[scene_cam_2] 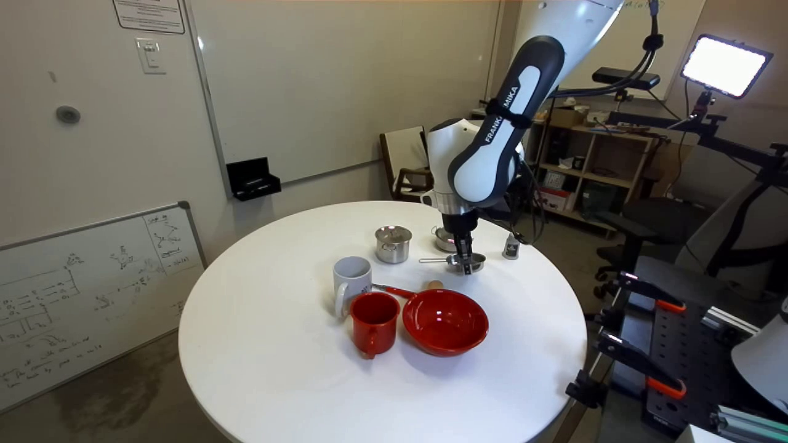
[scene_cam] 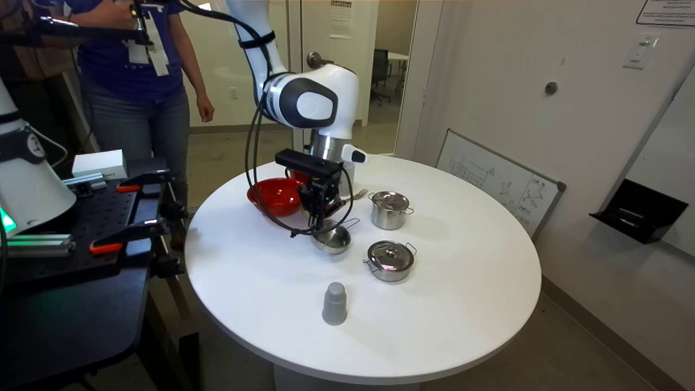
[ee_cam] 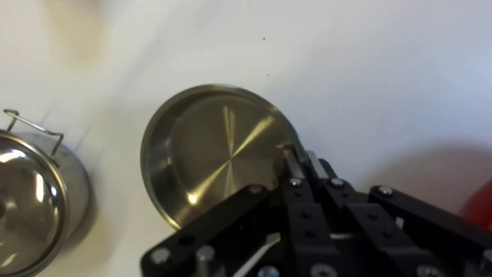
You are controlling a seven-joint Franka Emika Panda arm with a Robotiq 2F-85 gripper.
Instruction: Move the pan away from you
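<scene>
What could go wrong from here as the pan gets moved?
The gripper seems to pinch the pan at just one spot on its rim, so the pan may pivot or slip. The squat lidded container stands close beside it and might get bumped.

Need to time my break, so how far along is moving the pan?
Looks done: reaching the pan; the claw straddles its rim in the wrist view. In hand: the grasp, seemingly closed on that rim. Left, probably: the shift away, progress unclear, then release, as the claw has not yet let go.
</scene>
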